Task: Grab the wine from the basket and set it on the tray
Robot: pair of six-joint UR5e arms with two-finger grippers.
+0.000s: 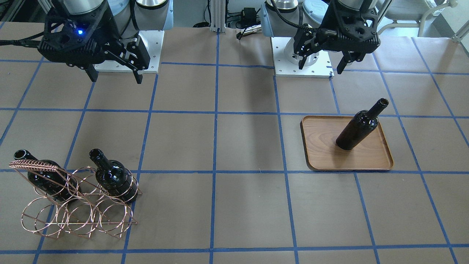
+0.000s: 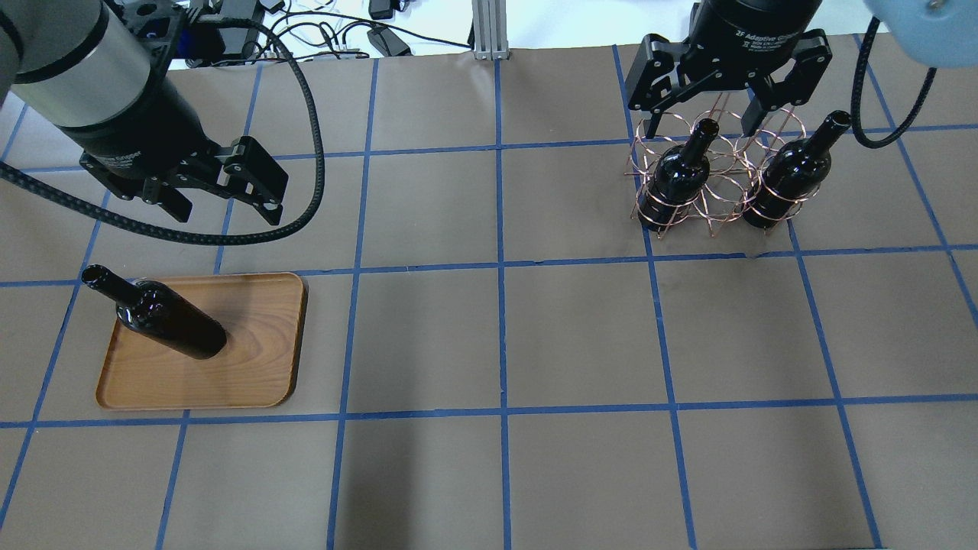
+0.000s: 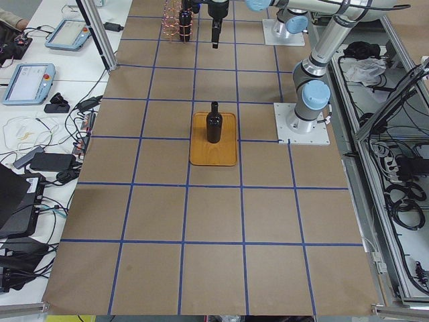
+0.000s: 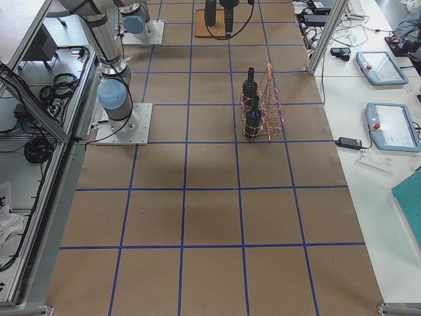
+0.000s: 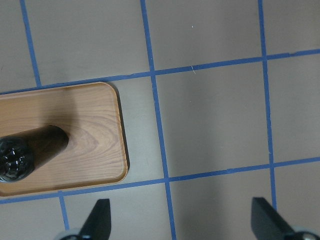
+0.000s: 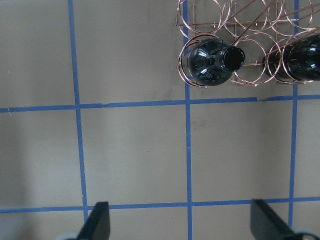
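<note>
One wine bottle (image 2: 172, 325) stands upright on the wooden tray (image 2: 252, 359), also seen in the front view (image 1: 361, 126) on the tray (image 1: 322, 146). Two more bottles (image 2: 676, 179) (image 2: 791, 179) stand in rings of the copper wire basket (image 2: 718, 206), seen in the front view (image 1: 78, 212) too. My left gripper (image 2: 221, 202) is open and empty, raised beside the tray; its wrist view shows the tray (image 5: 90, 125) off to the side. My right gripper (image 2: 703, 114) is open and empty, high on the robot's side of the basket (image 6: 250, 20).
Brown paper with a blue tape grid covers the table. The arm base plates (image 1: 128, 55) (image 1: 304, 62) sit at the robot's edge. Cables and a metal post (image 2: 489, 30) lie along the far edge. Tablets and cables (image 3: 27, 80) sit on a side bench.
</note>
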